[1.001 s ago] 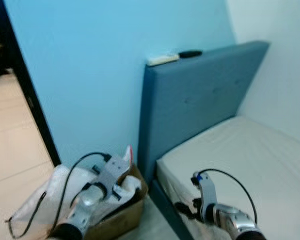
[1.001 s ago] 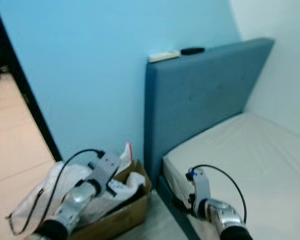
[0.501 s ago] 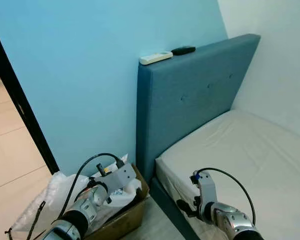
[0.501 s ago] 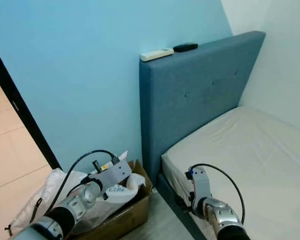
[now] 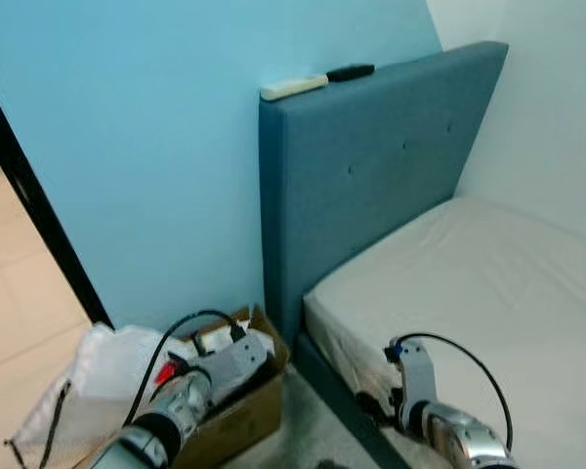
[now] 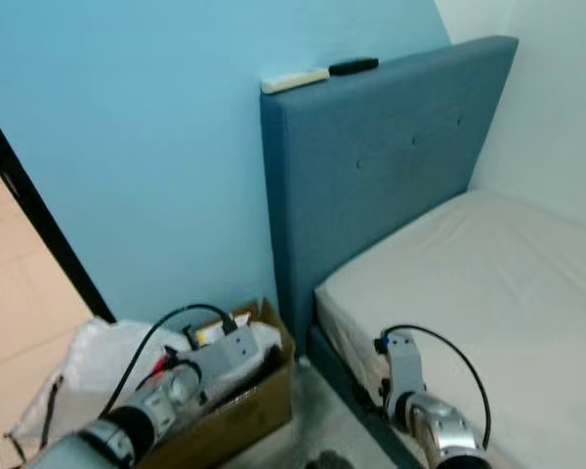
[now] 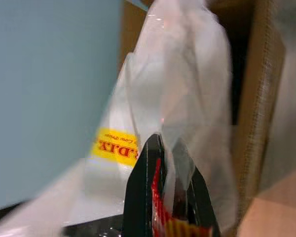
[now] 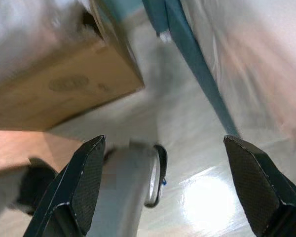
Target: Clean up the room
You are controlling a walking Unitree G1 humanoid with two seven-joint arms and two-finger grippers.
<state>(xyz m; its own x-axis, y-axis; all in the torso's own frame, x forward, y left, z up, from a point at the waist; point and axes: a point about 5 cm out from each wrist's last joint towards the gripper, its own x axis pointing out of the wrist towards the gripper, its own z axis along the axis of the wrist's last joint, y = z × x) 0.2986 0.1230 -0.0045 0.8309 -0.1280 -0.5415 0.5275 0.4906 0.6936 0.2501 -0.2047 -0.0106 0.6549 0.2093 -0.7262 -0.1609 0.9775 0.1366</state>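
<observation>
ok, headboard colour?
Blue-grey fabric headboard, with buttons. It shows best in the right eye view.

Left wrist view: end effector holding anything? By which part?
Yes. The left end effector is shut on a red and yellow wrapper, pinched at its edge, over the cardboard box. The right end effector is open, holding nothing.

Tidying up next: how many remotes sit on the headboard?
2: a white remote at the headboard's left end, a black remote just beyond it.
</observation>
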